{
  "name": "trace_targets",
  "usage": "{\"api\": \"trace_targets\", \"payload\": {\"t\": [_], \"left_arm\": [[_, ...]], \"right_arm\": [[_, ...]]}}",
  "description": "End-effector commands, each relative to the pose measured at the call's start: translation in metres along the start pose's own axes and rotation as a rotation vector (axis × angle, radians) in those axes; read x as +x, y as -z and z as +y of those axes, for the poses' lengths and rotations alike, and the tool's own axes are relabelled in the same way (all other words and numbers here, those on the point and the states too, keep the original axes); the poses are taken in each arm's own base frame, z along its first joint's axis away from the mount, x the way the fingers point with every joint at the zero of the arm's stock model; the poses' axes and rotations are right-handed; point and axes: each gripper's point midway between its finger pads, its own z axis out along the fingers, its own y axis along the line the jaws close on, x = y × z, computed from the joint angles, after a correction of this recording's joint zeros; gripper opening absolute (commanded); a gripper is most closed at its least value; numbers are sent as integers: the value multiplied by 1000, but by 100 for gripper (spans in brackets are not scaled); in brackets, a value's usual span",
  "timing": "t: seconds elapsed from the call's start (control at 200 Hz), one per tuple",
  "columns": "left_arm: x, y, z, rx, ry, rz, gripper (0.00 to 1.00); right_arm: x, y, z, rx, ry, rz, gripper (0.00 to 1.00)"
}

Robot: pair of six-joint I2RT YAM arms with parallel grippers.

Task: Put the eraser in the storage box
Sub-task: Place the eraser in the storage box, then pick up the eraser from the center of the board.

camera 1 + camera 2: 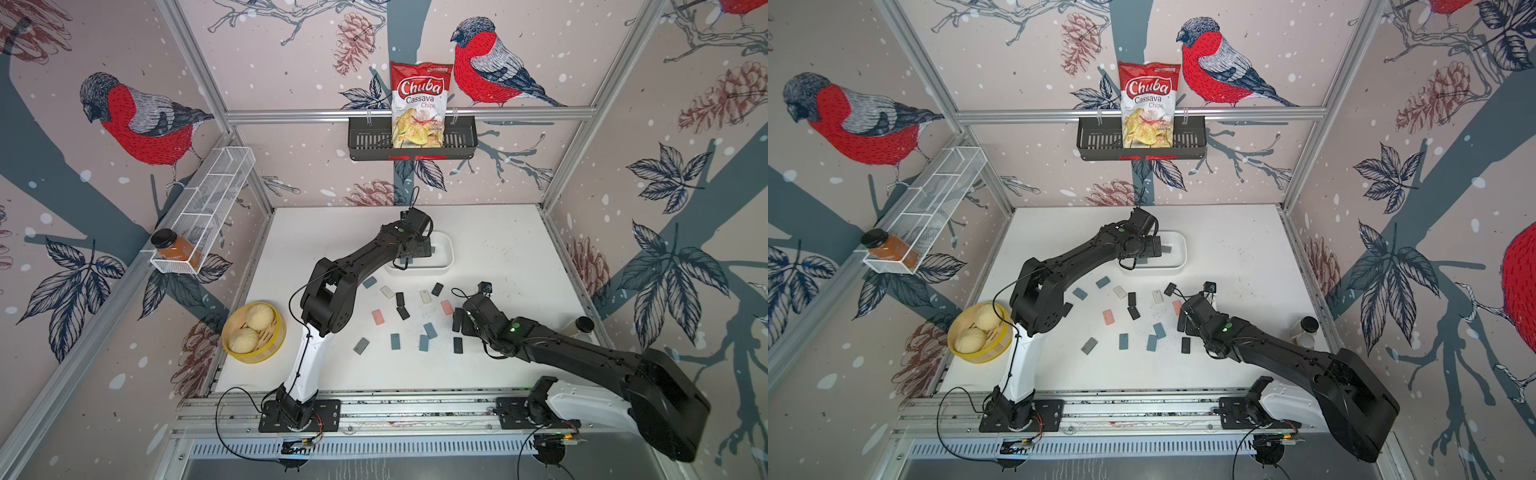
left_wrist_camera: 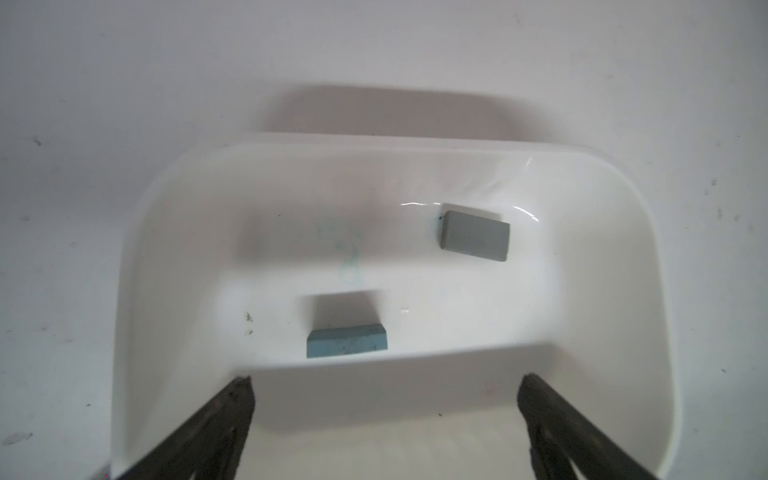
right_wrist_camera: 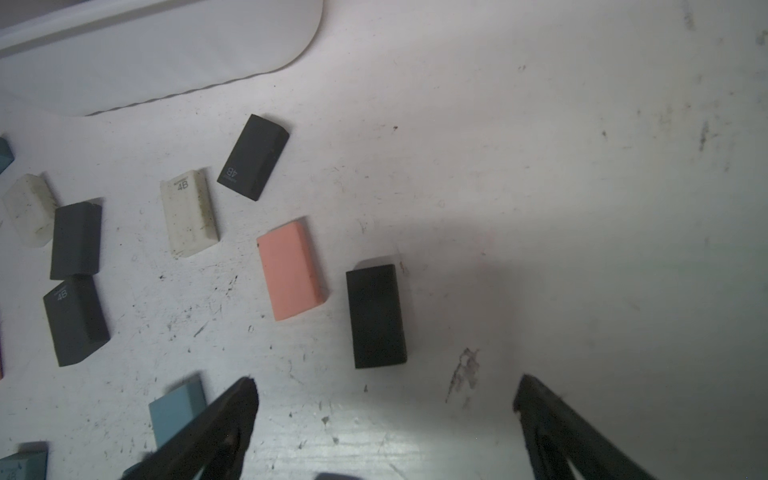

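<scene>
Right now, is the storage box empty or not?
Not empty: a grey eraser and a blue eraser show inside the storage box.

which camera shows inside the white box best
Left wrist view: it looks into the box, showing a grey eraser and a blue eraser. In both top views the arm hides part. Right wrist shows only its outer wall.
</scene>
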Motion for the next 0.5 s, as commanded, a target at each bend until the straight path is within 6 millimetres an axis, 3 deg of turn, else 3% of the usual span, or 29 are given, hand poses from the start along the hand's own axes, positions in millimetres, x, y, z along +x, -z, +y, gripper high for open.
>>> {"api": "trace_targets", "payload": {"t": [0.0, 0.245, 0.495], "left_arm": [[-2, 24, 4, -16, -3, -23, 99], [15, 75, 36, -32, 39, -80, 99], [62, 110, 78, -43, 87, -83, 99]], "right_arm": [[-4, -2, 2, 5, 15, -11, 99], [3, -11, 2, 24, 35, 18, 95], [4, -19, -1, 64, 58, 29, 82]]}}
